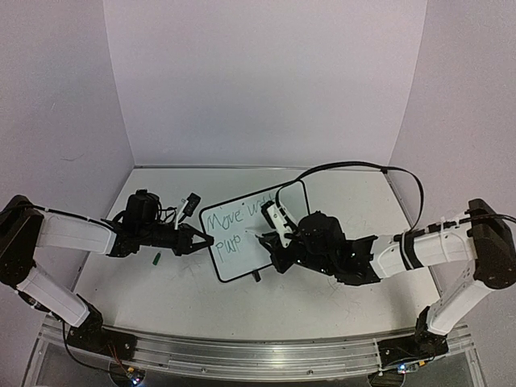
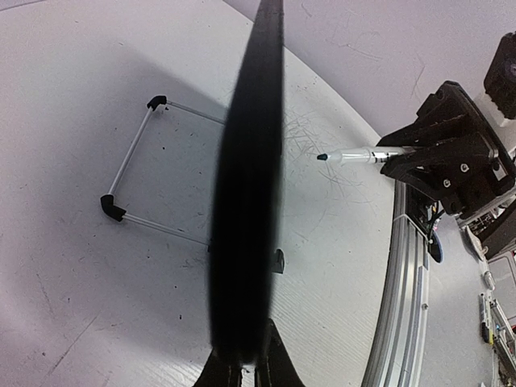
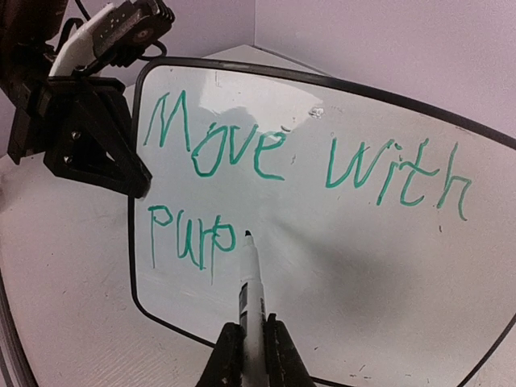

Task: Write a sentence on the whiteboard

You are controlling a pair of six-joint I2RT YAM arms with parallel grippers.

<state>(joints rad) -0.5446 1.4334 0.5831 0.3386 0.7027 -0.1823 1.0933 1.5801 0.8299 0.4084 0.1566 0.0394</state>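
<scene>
Left gripper (image 2: 246,364) clamps whiteboard (image 3: 347,258) edge; edge-on past its fingers (image 2: 278,369), writing hidden. Right gripper (image 3: 252,334) clenched on marker (image 3: 251,290), tip beside "purp". Scuffed white tabletop (image 1: 161,282), lilac walls (image 1: 258,81).

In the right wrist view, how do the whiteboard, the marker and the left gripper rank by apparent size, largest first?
1. whiteboard, filling most of the view.
2. left gripper, the black block at its left edge.
3. marker, thin, though nearest the camera.
</scene>
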